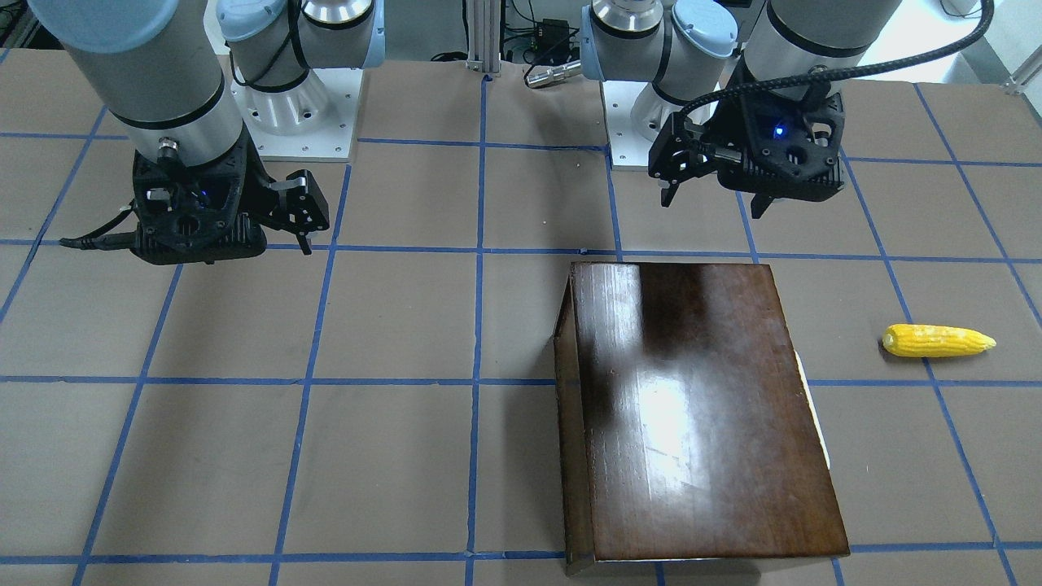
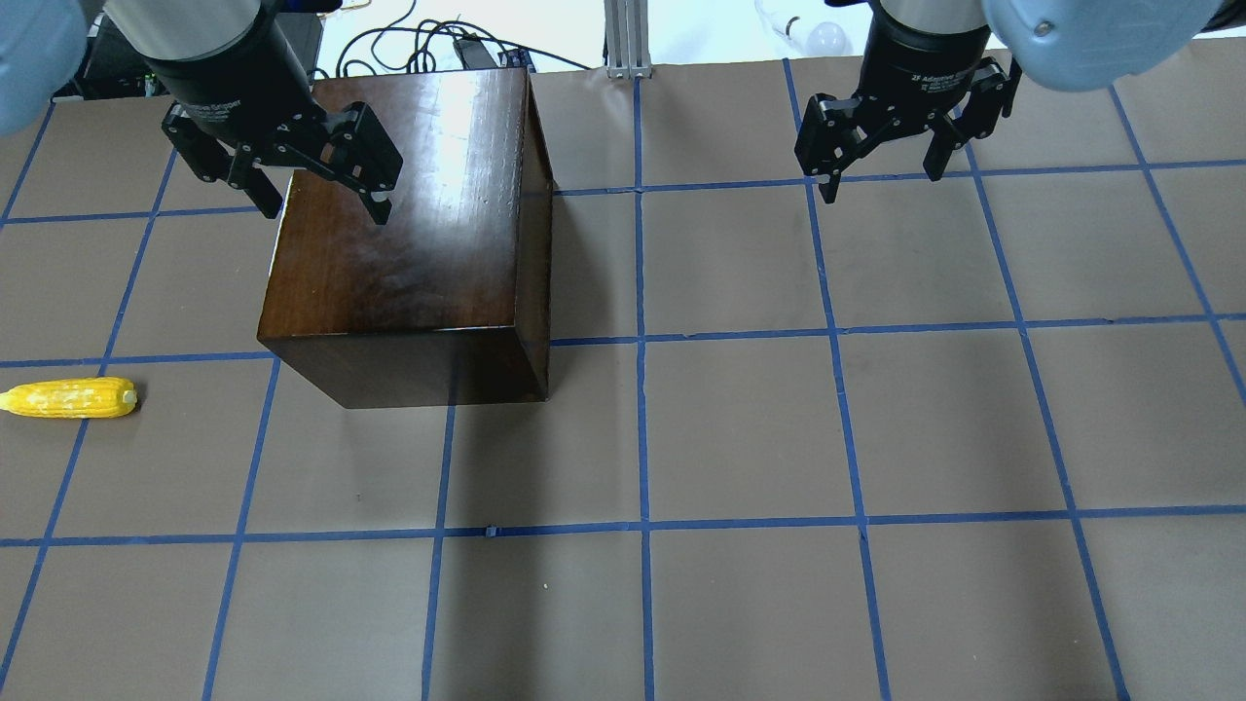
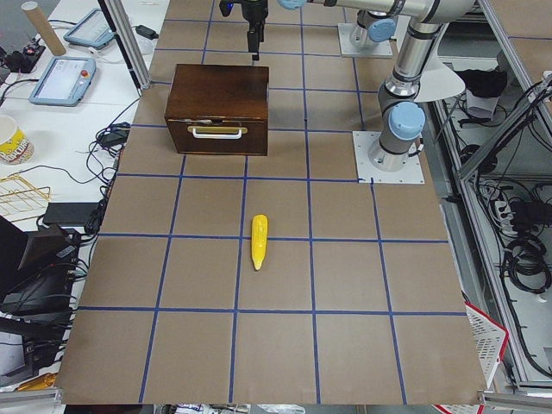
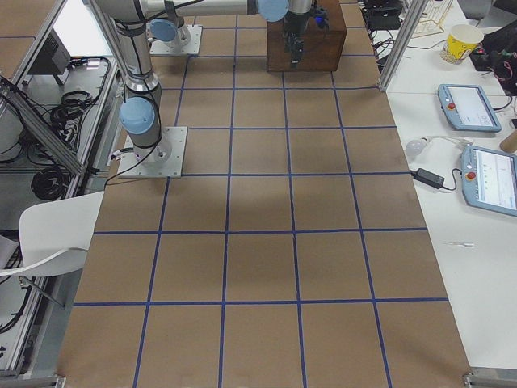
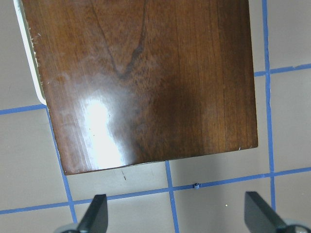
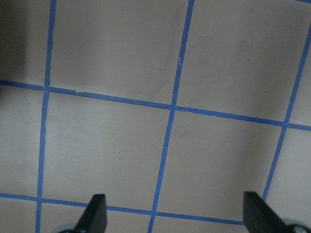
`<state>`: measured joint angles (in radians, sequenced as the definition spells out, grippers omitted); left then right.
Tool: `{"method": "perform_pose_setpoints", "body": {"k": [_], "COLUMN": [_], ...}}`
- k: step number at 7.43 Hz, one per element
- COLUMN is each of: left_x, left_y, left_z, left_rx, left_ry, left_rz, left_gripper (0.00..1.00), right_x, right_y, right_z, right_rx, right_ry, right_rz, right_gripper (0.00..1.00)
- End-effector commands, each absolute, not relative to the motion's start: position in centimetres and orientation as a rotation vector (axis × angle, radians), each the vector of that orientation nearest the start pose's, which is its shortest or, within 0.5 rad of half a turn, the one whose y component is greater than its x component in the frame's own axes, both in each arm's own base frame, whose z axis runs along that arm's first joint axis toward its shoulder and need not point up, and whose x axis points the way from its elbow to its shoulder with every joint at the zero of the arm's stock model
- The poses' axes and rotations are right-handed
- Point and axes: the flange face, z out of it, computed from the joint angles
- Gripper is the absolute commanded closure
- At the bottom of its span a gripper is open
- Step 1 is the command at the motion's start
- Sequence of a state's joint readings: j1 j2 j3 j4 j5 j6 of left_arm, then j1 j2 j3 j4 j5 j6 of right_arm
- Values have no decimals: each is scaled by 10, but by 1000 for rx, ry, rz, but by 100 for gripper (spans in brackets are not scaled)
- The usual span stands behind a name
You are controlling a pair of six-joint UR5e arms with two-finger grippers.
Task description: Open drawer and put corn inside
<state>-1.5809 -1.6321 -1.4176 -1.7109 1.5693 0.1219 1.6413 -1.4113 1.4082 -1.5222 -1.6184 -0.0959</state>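
The glossy dark-brown box [image 2: 389, 243] stands on the table's left half. Its drawer [image 3: 217, 138] is shut; the dark front panel with a white handle [image 3: 217, 132] faces the table's left end. The handle shows as a white sliver in the front view [image 1: 814, 415]. The yellow corn [image 2: 70, 398] lies on the table left of the box, facing the drawer front, but right of the box in the front view [image 1: 936, 340]. My left gripper [image 2: 324, 209] hovers open and empty over the box top [image 5: 146, 82]. My right gripper [image 2: 886, 185] hovers open and empty over bare table.
The table is brown with a blue tape grid [image 2: 642, 341]. The two arm bases [image 1: 293, 106] stand on white plates at the robot's edge. Desks with tablets [image 4: 468, 105] and cables flank the table's far side.
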Motion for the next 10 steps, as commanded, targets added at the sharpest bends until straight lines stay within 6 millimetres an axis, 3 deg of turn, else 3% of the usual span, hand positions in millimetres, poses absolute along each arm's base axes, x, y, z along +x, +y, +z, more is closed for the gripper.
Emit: {"method": "perform_pose_setpoints", "body": {"k": [1, 2, 3, 6, 7, 10], "left_x": [-138, -135, -131, -85, -58, 39], "left_y": [-509, -502, -503, -524, -538, -598], "left_z": [515, 523, 518, 523, 518, 455], "left_rx": [210, 202, 188, 125, 118, 72], "left_ry": [3140, 3137, 3140, 3161, 3167, 3258], "left_rz": [89, 82, 113, 113, 120, 155], "left_gripper": [0, 0, 0, 0, 0, 0], "right_x": [167, 167, 167, 167, 167, 167], "right_y": [-544, -544, -544, -544, -544, -544], "right_z": [479, 479, 479, 479, 479, 479], "right_rx": [-268, -268, -265, -265, -265, -268], "right_ry": [3176, 3176, 3177, 3177, 3177, 3176], "right_rz": [72, 72, 72, 72, 72, 74], "right_gripper": [0, 0, 0, 0, 0, 0]}}
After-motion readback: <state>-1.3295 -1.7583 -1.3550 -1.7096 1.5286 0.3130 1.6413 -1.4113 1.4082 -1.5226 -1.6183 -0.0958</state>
